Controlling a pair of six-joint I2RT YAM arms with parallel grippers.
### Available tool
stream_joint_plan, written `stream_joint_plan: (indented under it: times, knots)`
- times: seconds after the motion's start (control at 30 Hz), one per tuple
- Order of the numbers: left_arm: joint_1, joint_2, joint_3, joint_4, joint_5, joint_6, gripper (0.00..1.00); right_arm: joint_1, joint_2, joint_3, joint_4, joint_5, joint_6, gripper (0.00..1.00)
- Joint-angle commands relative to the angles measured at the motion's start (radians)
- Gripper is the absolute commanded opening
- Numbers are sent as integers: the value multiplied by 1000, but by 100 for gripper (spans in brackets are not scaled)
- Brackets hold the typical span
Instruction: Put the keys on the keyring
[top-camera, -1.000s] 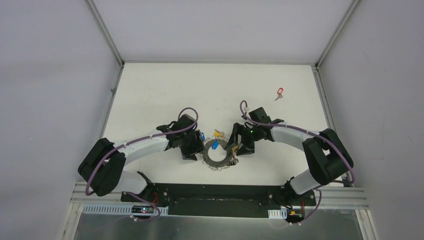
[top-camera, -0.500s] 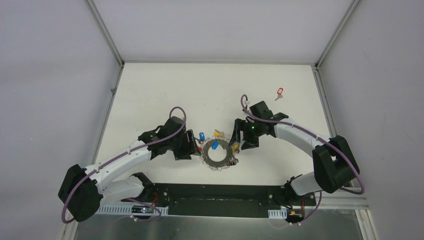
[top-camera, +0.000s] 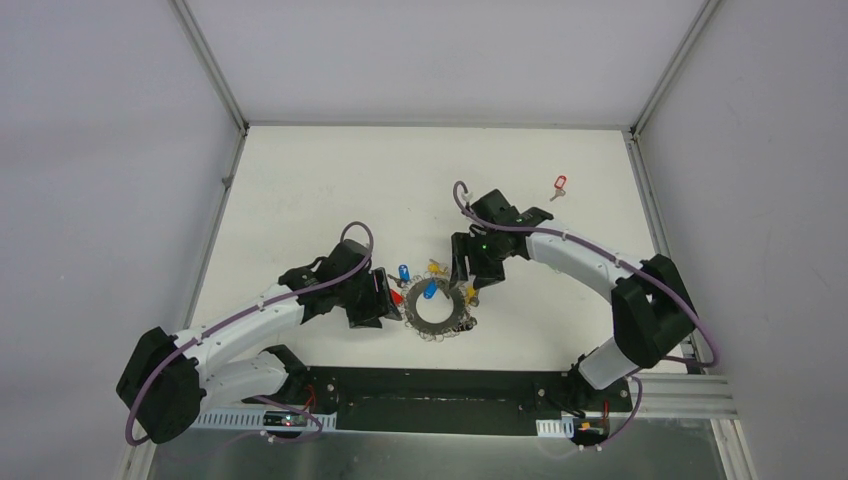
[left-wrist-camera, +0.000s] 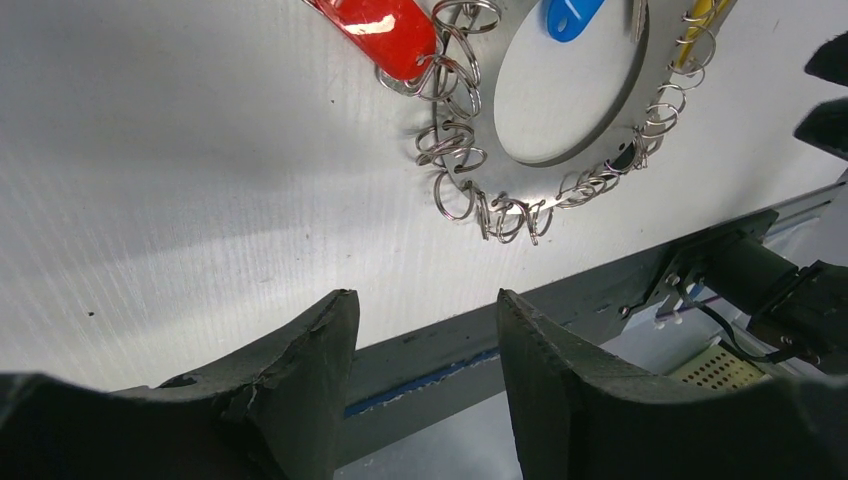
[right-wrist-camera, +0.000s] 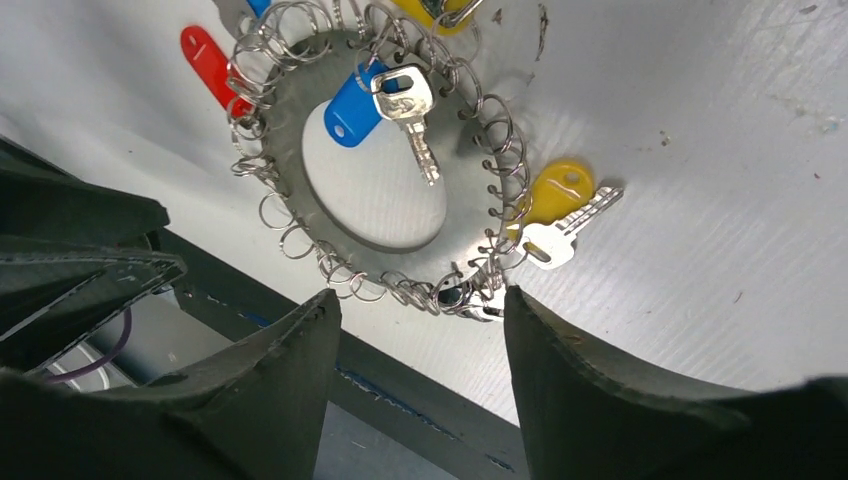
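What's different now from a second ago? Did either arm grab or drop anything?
The left gripper backed away from the keyring toward its own side, uncovering a red tag at the ring's edge. The right gripper drew off toward the far side of the table. Both are open and empty. The keyring and the lone red-tagged key far off stayed put.

Both arms curve inward toward each other, left gripper (top-camera: 378, 297) and right gripper (top-camera: 467, 272) angled down, jaws apart, holding nothing
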Motion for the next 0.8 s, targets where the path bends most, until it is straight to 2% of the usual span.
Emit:
stream_joint_plan:
  times: [0.0,0.23,0.57,0.77]
  knots:
    - [4,-26,-3,37,16,-12,54,-3,53,53,-9,-9,-14,61]
    - [4,-47,-12,39,-4,-28,54,-10,113,70,68,-120,37,51]
    - [4,40,43,38,-9,36,49,23,137,31,222,-277,80,51]
    - [6,112,63,62,26,42,43,92,241,56,296,-355,112,51]
